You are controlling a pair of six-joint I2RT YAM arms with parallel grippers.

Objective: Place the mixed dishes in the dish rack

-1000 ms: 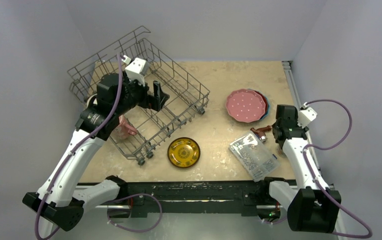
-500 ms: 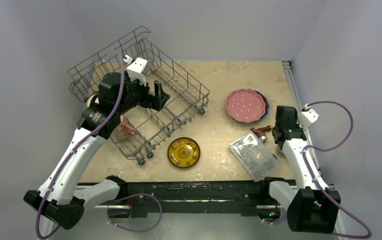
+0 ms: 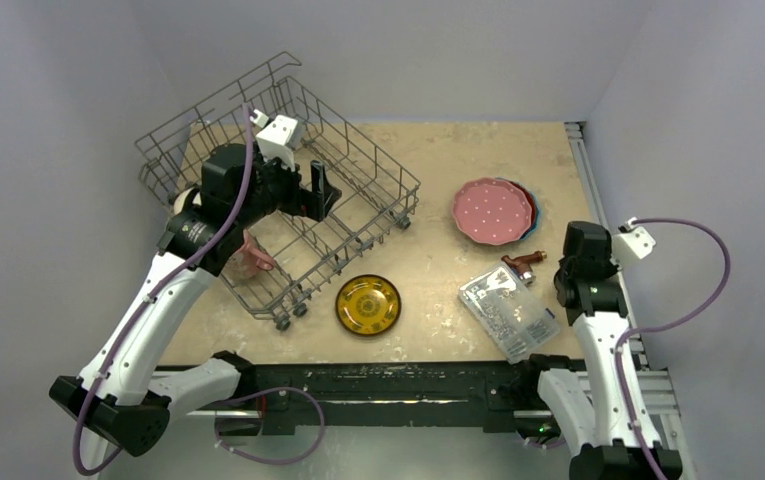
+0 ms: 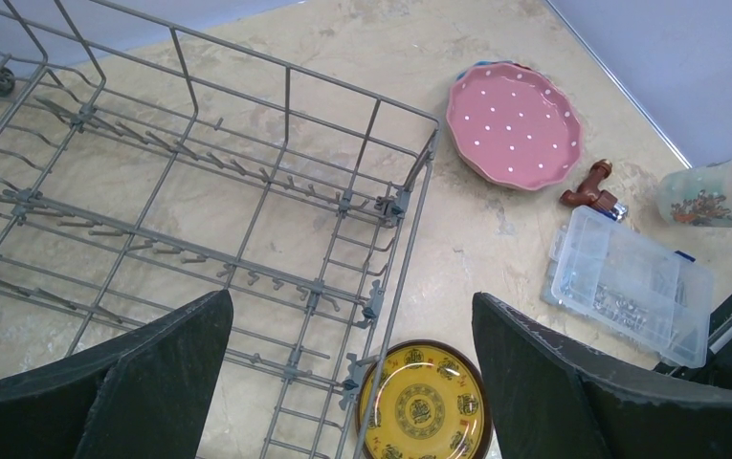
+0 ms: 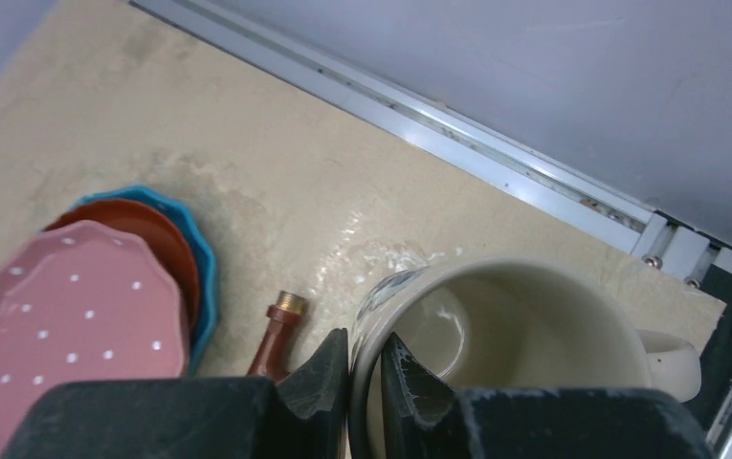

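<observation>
My right gripper (image 5: 365, 349) is shut on the rim of the cream mug (image 5: 515, 325), one finger inside and one outside. The left wrist view shows this mug (image 4: 711, 194) tilted at the table's right edge. The pink dotted plate (image 3: 493, 212) tops a stack with the red-orange plate (image 5: 166, 239) and the blue plate (image 5: 204, 258). A small yellow plate (image 3: 368, 304) lies just off the near corner of the dish rack (image 3: 358, 170). Over the rack, my left gripper (image 4: 352, 301) hangs open and holds nothing. A pink mug (image 3: 255, 255) shows partly under the left arm.
A clear plastic box (image 3: 508, 315) of small metal parts lies near the right arm. Between it and the plate stack lies a small reddish-brown fitting (image 3: 523, 263). A metal rail (image 5: 457, 134) runs along the table's right edge, with grey walls close behind.
The right gripper has shut on the cream mug's rim, and the right gripper has risen a little. The left arm has hardly moved.
</observation>
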